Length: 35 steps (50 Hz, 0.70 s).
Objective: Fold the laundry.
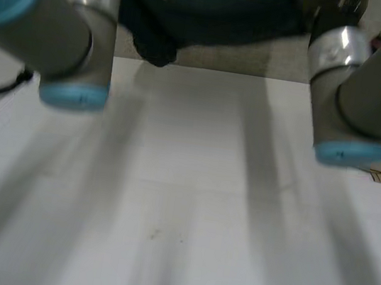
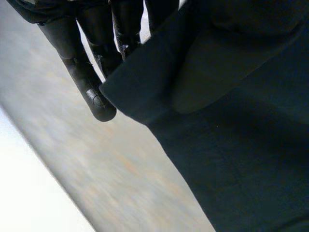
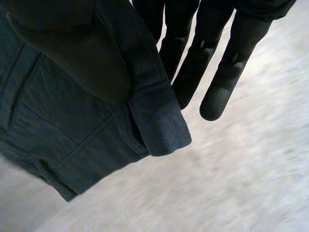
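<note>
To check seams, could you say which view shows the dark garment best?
Right wrist view: the dark garment shows seams and a folded hem. Left wrist view: plain cloth. Head view: a dark band beyond the table.

White table (image 1: pixel 184 184) (beige wall (image 1: pixel 282 64) beyond)

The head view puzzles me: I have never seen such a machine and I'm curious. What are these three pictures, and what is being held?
This is a robot with two arms at a white table. The head view comes from a camera between and behind them, looking down: the left arm is at its left, the right arm at its right. The other two pictures come from cameras on the wrists, each looking along its own palm. The left robot hand and the right robot hand each pinch a dark garment between thumb and straight fingers. In the head view the garment shows past the table's far edge.
</note>
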Each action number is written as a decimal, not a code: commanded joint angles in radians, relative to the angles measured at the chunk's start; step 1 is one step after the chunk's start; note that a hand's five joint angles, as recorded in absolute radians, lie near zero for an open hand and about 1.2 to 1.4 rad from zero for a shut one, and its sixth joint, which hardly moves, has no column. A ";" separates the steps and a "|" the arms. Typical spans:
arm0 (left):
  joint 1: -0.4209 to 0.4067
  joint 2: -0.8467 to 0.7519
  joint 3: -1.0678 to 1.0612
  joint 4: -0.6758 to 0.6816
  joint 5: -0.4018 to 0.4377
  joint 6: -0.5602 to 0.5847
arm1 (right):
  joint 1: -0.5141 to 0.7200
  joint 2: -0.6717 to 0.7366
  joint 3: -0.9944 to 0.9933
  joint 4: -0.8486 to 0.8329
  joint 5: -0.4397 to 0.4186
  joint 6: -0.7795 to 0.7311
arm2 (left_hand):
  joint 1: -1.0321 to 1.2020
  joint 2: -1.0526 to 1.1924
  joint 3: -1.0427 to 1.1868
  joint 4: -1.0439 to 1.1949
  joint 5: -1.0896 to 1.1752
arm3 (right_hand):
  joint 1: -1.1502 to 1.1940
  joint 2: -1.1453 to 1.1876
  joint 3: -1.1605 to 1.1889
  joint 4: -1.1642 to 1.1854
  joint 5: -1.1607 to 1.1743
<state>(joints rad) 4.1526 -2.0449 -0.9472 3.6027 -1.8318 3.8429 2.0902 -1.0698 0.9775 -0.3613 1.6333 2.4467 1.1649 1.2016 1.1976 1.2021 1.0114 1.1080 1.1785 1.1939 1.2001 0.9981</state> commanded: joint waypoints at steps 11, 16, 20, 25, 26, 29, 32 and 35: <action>-0.015 -0.064 -0.703 0.027 0.005 -0.106 | -0.012 0.154 0.418 0.137 -0.010 -0.069 | 0.231 0.195 0.199 0.194 0.210 | 0.288 0.218 0.202 0.196 0.224; -0.066 0.064 -0.858 0.019 0.003 -0.106 | -0.015 0.084 0.553 0.140 -0.021 -0.072 | 0.231 0.195 0.199 0.194 0.210 | 0.288 0.218 0.202 0.196 0.224; -0.092 0.193 -0.961 0.005 0.003 -0.099 | -0.015 -0.037 0.673 0.143 -0.024 -0.089 | 0.231 0.195 0.199 0.194 0.210 | 0.288 0.218 0.202 0.196 0.224; -0.153 0.331 -1.064 -0.105 0.006 -0.095 | -0.015 -0.139 0.808 0.174 -0.038 -0.153 | 0.231 0.195 0.199 0.194 0.210 | 0.288 0.218 0.202 0.196 0.224; -0.169 0.351 -1.074 -0.136 0.006 -0.095 | -0.015 -0.168 0.841 0.208 -0.041 -0.179 | 0.231 0.195 0.199 0.194 0.210 | 0.288 0.218 0.202 0.196 0.224; -0.201 0.391 -1.098 -0.289 0.008 -0.095 | -0.016 -0.203 0.882 0.278 -0.044 -0.218 | 0.231 0.195 0.199 0.194 0.210 | 0.288 0.218 0.202 0.196 0.224; -0.215 0.404 -1.098 -0.438 0.013 -0.106 | -0.019 -0.231 0.912 0.405 -0.044 -0.251 | 0.231 0.195 0.199 0.194 0.210 | 0.288 0.218 0.202 0.196 0.224; -0.219 0.413 -1.090 -0.547 0.013 -0.108 | -0.038 -0.252 0.923 0.522 -0.049 -0.253 | 0.231 0.195 0.199 0.194 0.210 | 0.288 0.218 0.202 0.196 0.224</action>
<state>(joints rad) 3.9542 -1.6531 -2.0444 3.2940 -1.8225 3.7441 2.0719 -1.2809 1.8673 -0.0448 1.5897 2.2265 1.1649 1.2017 1.1976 1.2021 1.0114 1.1080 1.1786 1.1944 1.2002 0.9984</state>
